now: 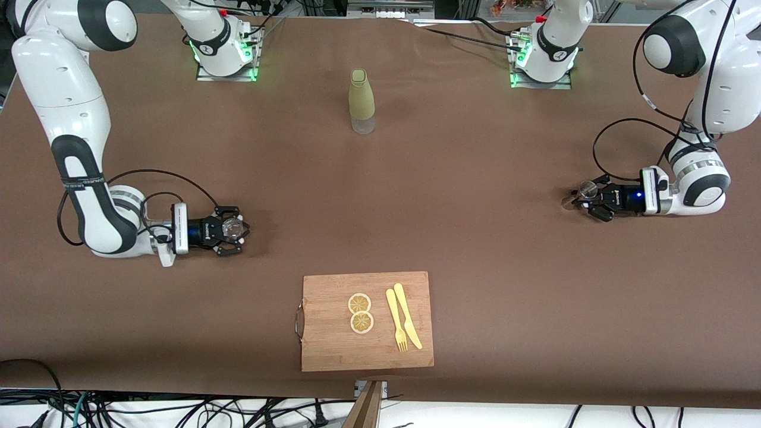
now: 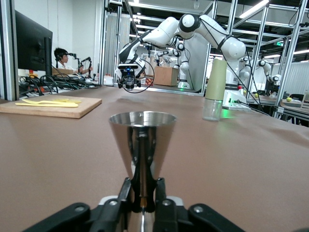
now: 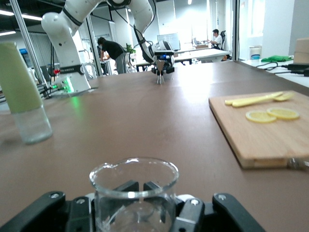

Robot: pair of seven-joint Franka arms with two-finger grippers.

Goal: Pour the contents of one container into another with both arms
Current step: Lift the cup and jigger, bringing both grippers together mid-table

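Observation:
My right gripper (image 1: 233, 230) is low over the table toward the right arm's end. Its curved fingers are shut around a clear glass beaker (image 1: 232, 227), whose rim and spout fill the right wrist view (image 3: 133, 180). My left gripper (image 1: 581, 201) is low over the table toward the left arm's end, shut on the waist of a steel cone-shaped jigger (image 1: 587, 189). In the left wrist view the jigger (image 2: 142, 130) stands upright between the black fingers (image 2: 136, 186). Both vessels look empty.
A tall bottle (image 1: 361, 101) with a green sleeve and clear base stands between the two arm bases. Near the table's front edge lies a wooden cutting board (image 1: 333, 351) with two lemon slices (image 1: 359, 304), a yellow fork (image 1: 395, 324) and a knife (image 1: 408, 318).

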